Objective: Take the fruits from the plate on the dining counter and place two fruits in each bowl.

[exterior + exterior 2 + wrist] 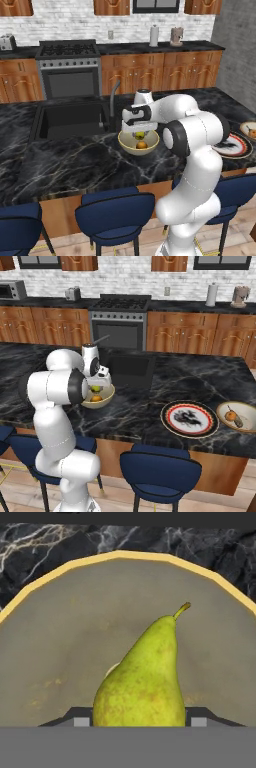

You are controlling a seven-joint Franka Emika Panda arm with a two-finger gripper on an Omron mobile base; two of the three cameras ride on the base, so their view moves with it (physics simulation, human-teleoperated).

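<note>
Item: deep cream bowl (138,142), on the black marble tabletop (70,165) beside the sink (70,120). Contents: one orange fruit (142,145) lying inside.

Item: tool (136,724), poised just over that bowl, clamped on a yellow-green pear (142,682) between its tips.

Item: red-rimmed plate (189,418), well apart to the robot's right; face bare of fruit.

Item: shallow off-white bowl (237,416), just beside the plate. Contents: one orange fruit (230,415) and one brownish elongated fruit (238,421).

Status, by my reckoning: shallow bowl complete; deep bowl needs only the pear released.
</note>
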